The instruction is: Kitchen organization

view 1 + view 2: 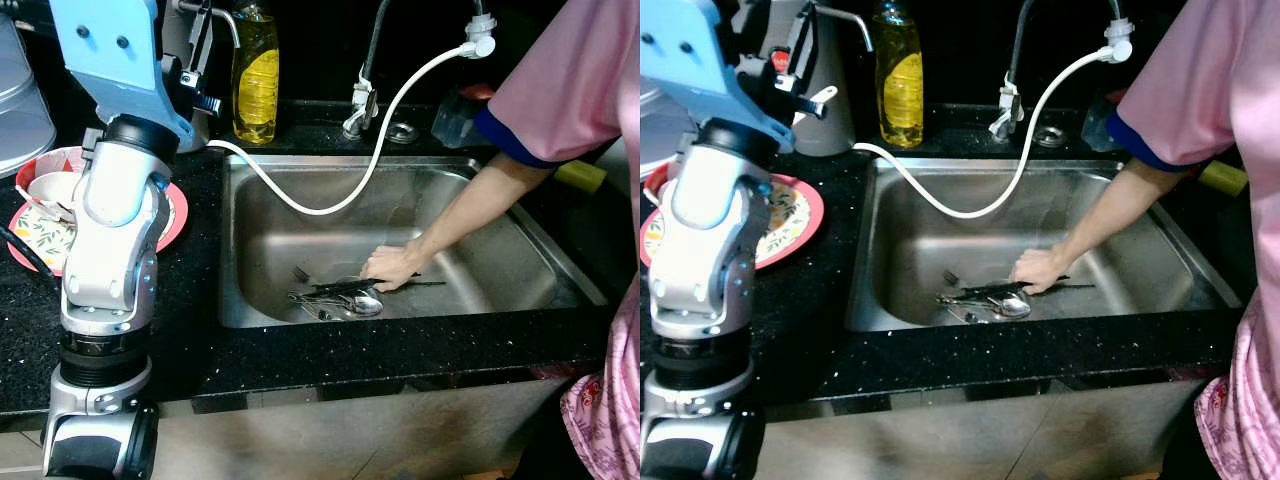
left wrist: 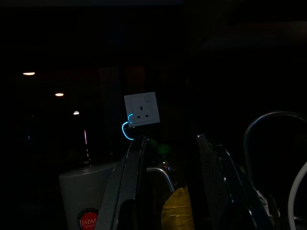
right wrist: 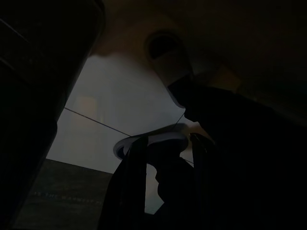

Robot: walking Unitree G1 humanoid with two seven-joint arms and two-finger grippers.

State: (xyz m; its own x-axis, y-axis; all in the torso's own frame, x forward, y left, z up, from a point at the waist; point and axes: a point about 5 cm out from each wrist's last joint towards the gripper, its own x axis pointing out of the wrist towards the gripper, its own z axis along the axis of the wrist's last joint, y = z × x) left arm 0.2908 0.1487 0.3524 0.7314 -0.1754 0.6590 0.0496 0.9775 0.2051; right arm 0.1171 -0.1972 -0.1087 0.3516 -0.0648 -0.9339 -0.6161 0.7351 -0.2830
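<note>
Reaching into the steel sink (image 1: 250, 290), a person's hand (image 1: 392, 266) rests on the cutlery pile (image 1: 340, 297) on the basin floor, with a white hose (image 1: 345, 195) looping above it. Left gripper (image 2: 168, 158) is raised by the yellow soap bottle (image 1: 255, 75), fingers parted with nothing between them. Right gripper (image 3: 168, 153) sits in dark shade, fingers apart, holding nothing.

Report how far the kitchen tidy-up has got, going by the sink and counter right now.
Done: nothing looks put away yet. In hand: a person's hand rests on the cutlery lying at the bottom of the steel sink; the left gripper is raised, open and empty, near the yellow dish soap bottle. Left: the cutlery, and the red floral plate on the black counter.
</note>
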